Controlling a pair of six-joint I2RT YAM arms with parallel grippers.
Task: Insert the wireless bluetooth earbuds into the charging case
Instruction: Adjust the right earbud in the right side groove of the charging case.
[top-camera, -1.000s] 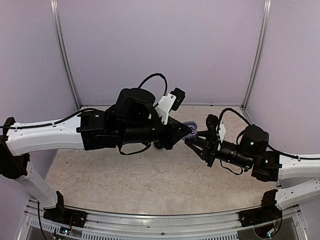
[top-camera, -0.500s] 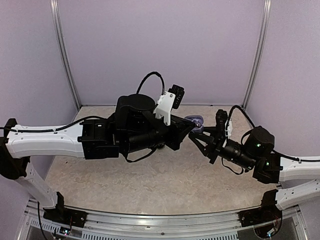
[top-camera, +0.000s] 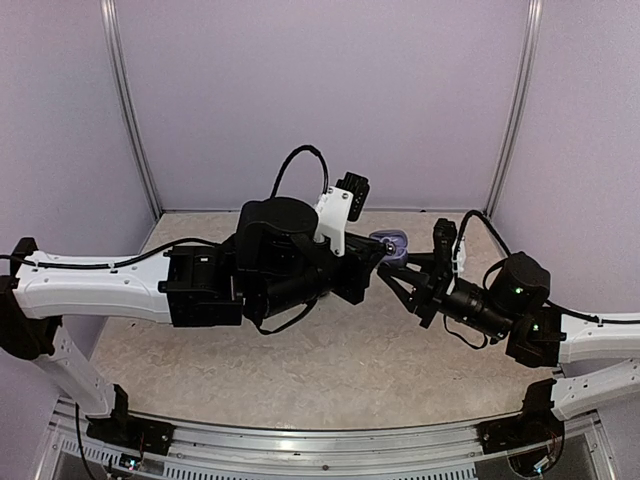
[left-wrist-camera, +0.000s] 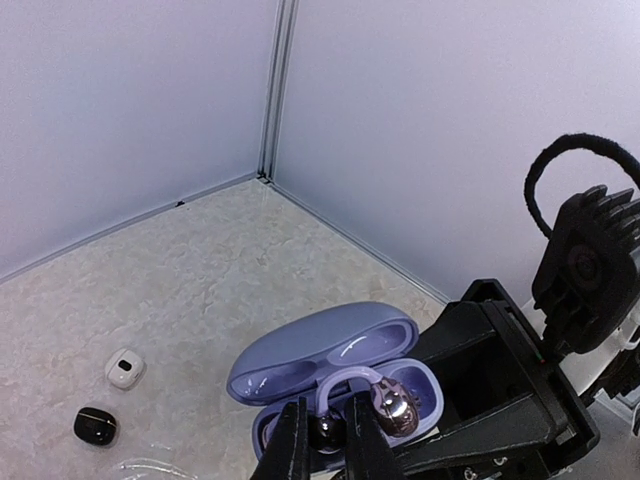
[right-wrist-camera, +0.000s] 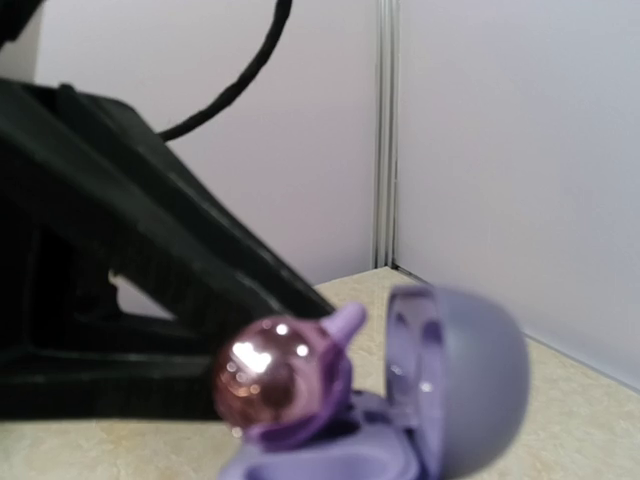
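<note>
The purple charging case (left-wrist-camera: 320, 352) is off the table with its lid open; it also fills the bottom of the right wrist view (right-wrist-camera: 470, 385). My right gripper (top-camera: 398, 264) is shut on the case from the right, its fingers out of its own view. A clip-style earbud with a purple bridge and a shiny pink ball (left-wrist-camera: 395, 408) sits half in the case's right pocket; the ball (right-wrist-camera: 268, 378) also shows in the right wrist view. My left gripper (left-wrist-camera: 328, 442) is shut on the earbud's dark end, and in the top view it (top-camera: 373, 257) meets the case (top-camera: 391, 242).
On the table at the left lie a small white-grey box (left-wrist-camera: 124, 368) and a small black one (left-wrist-camera: 95, 426). A clear curved object (left-wrist-camera: 150, 468) shows at the bottom edge. Walls meet in a corner (left-wrist-camera: 265, 175) behind the case.
Over the last second both grippers rose with the case and earbud between them. In the last half second almost nothing moved.
</note>
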